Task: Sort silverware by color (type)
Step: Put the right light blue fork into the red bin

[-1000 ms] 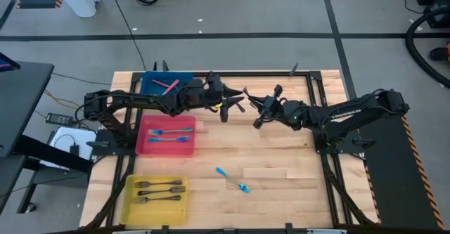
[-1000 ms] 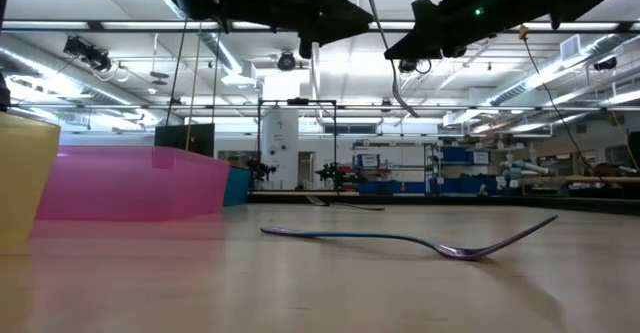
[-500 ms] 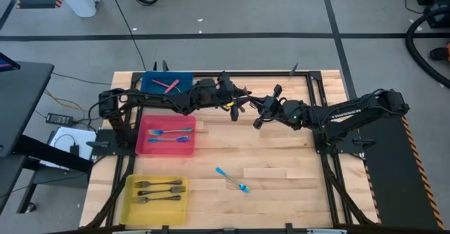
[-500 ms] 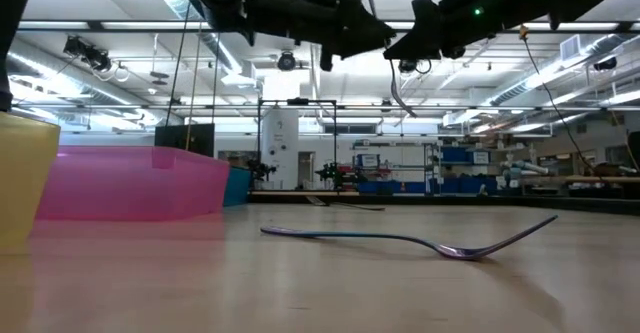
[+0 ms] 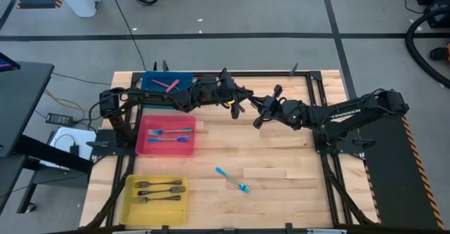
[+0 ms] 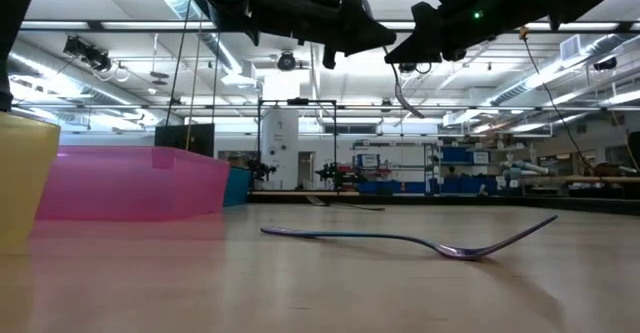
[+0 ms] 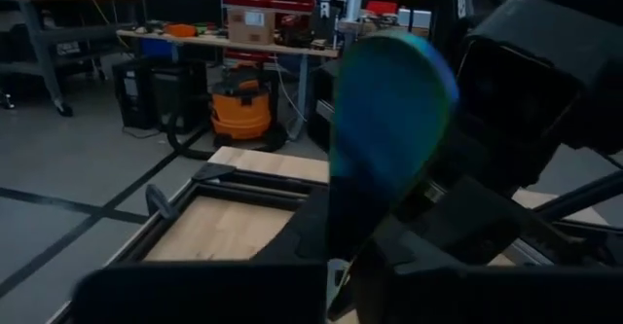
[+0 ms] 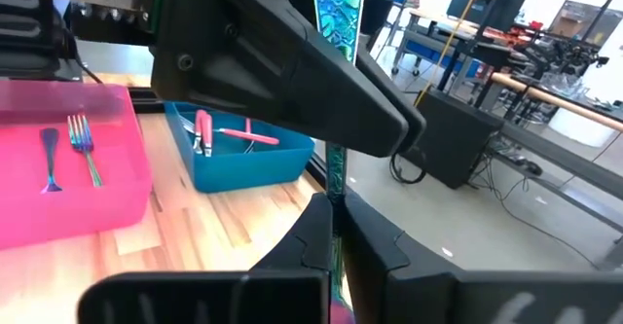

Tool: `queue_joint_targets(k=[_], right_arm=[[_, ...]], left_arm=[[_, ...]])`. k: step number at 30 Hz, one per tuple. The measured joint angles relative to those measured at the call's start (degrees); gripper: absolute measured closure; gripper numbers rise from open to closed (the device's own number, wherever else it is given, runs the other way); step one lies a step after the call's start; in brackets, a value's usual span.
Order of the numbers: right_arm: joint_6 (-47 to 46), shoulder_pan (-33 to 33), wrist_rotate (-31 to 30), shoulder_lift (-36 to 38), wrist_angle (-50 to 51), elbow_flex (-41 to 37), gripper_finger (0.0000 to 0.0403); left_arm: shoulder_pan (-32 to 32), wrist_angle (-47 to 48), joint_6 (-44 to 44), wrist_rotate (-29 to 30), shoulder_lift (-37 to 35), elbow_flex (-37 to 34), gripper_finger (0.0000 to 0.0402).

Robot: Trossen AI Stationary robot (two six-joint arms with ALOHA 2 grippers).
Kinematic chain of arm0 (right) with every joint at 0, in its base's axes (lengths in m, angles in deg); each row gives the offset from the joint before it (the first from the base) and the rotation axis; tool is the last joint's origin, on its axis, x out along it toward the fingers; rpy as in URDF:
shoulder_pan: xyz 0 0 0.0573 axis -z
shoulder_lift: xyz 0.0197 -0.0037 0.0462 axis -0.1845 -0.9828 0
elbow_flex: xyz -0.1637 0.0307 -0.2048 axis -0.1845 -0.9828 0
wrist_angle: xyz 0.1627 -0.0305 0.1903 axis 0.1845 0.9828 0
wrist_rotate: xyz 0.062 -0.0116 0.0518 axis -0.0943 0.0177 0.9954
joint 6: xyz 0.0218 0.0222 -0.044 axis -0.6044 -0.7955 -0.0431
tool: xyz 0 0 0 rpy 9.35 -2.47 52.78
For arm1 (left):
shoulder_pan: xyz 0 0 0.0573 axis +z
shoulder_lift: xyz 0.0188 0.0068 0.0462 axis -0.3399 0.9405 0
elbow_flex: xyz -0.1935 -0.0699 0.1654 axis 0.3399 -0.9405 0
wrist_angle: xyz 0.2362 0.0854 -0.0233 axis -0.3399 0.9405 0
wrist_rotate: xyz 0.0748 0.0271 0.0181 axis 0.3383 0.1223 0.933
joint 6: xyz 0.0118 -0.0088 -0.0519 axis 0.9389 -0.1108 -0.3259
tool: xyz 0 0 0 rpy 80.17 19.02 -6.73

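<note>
Blue-handled fork (image 5: 232, 178) flat on table (image 5: 281, 171), toward front edge, untouched since 1.0 s ago. Past it, right gripper (image 5: 257, 107) clamped on teal patterned utensil (image 8: 337, 32), seen at both wrists. Left gripper (image 5: 239, 102) now touching it, moved in from tray side; fingers' gap: nearly closed. Red forks (image 8: 219, 131) in blue tray (image 8: 253, 154), rear-left corner.

high view: straight down over the whole table (image 5: 281, 185). low view: level at tabletop. wrist views: close, facing each other's arm.
</note>
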Motion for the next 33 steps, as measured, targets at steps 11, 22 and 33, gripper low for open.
queue_joint_targets(k=[11,22,33], right_arm=[[-0.79,-0.07,1.12,0.07,-0.92,-0.01,0.0353],[-0.68,-1.31,1.42,0.06,-1.87,0.00,0.0322],[-0.72,-1.33,1.38,0.06,-0.61,0.02,0.0321]], left_arm=[[-0.61,1.63,3.69,0.66,-0.02,-0.03,0.0399],[-1.05,15.40,8.12,0.58,-4.42,-0.11,0.0401],[-10.87,53.98,6.60,-0.74,-21.89,-0.03,0.0401]])
